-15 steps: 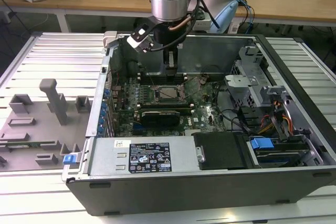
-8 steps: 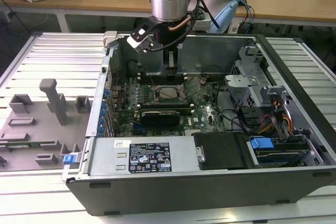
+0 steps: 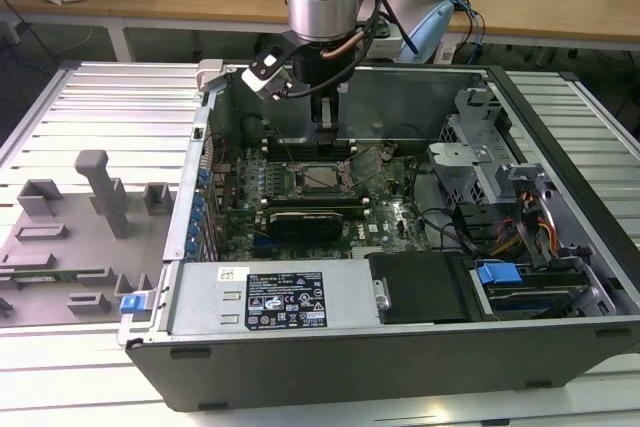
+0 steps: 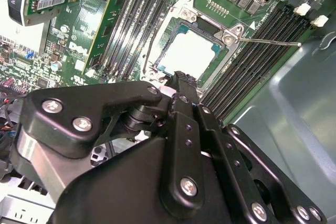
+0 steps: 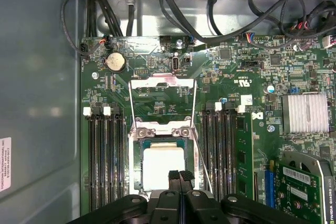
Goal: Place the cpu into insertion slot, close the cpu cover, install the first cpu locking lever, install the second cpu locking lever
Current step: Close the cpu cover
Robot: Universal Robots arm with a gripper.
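Observation:
The cpu (image 5: 161, 167) (image 4: 190, 51) lies flat in the insertion slot (image 3: 320, 179), its silver top bright. The cpu cover (image 5: 137, 161) (image 4: 227, 45) lies down around it as a silver metal frame. One thin locking lever (image 4: 268, 41) sticks out sideways over the memory slots. Another wire lever (image 5: 203, 163) runs slanted beside the socket. My gripper (image 3: 325, 150) (image 5: 180, 174) (image 4: 181, 78) hangs just above the socket's edge, fingers pressed together with nothing between them.
Black memory slots (image 5: 105, 161) flank the socket on both sides. A graphics card (image 5: 304, 192) and a finned heatsink (image 5: 307, 111) lie beside them. Cables (image 5: 210, 19) cross near the case wall. In the exterior view, a drive cage (image 3: 480, 162) stands on the right and a grey fixture tray (image 3: 70, 237) on the left.

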